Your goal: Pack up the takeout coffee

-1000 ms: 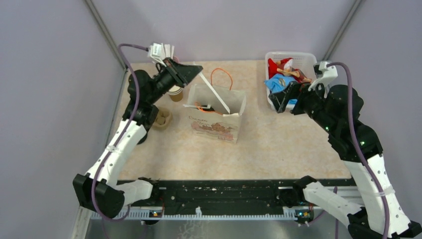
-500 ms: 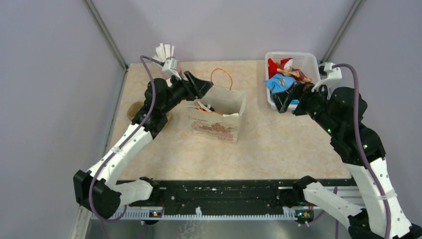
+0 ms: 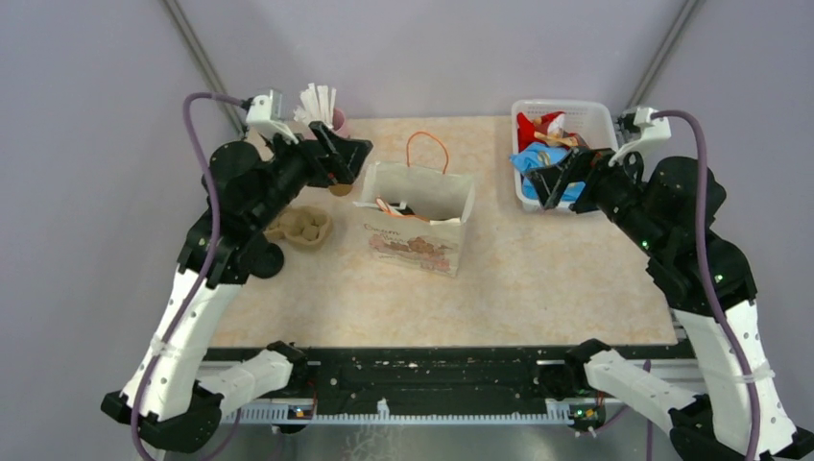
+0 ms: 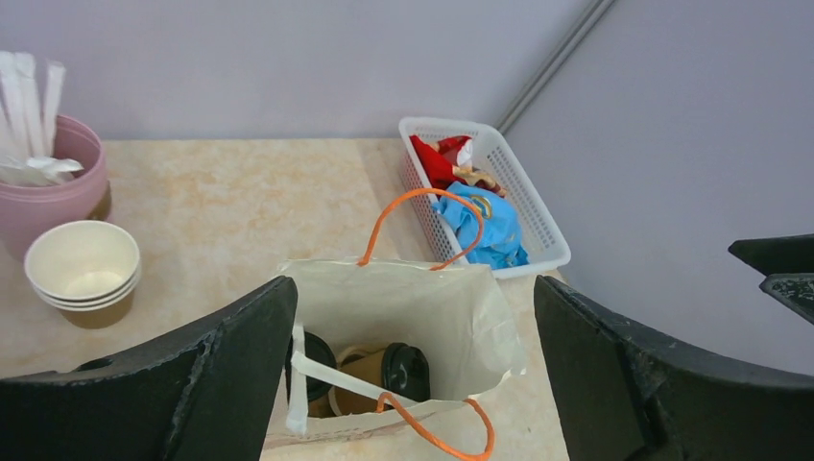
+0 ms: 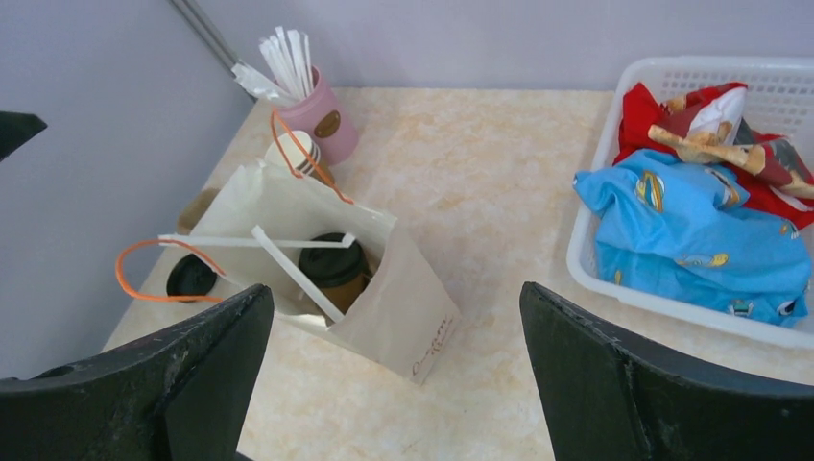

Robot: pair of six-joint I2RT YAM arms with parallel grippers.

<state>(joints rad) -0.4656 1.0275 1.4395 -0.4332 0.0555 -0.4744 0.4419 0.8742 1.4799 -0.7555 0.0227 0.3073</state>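
Note:
The white paper bag (image 3: 418, 230) with orange handles stands upright in the middle of the table. In the left wrist view two takeout coffee cups with black lids (image 4: 406, 370) (image 4: 312, 357) sit inside the bag (image 4: 403, 307), with white straws (image 4: 336, 380) lying across them. The right wrist view shows one lidded cup (image 5: 332, 263) in the bag's mouth and a second black lid (image 5: 192, 277) on the table left of the bag. My left gripper (image 3: 341, 161) (image 4: 413, 288) hangs open and empty just left of and above the bag. My right gripper (image 3: 543, 187) (image 5: 395, 291) is open and empty beside the basket.
A pink cup of white straws (image 3: 331, 113) and a stack of lidless cups (image 4: 83, 267) stand at the back left. A brown cardboard cup tray (image 3: 302, 227) lies left of the bag. A white basket (image 3: 597, 113) of coloured packets sits at the back right.
My left gripper carried a white straw down to the bag's mouth, opened, and drew back up to the left, empty. The right arm shifted only slightly.

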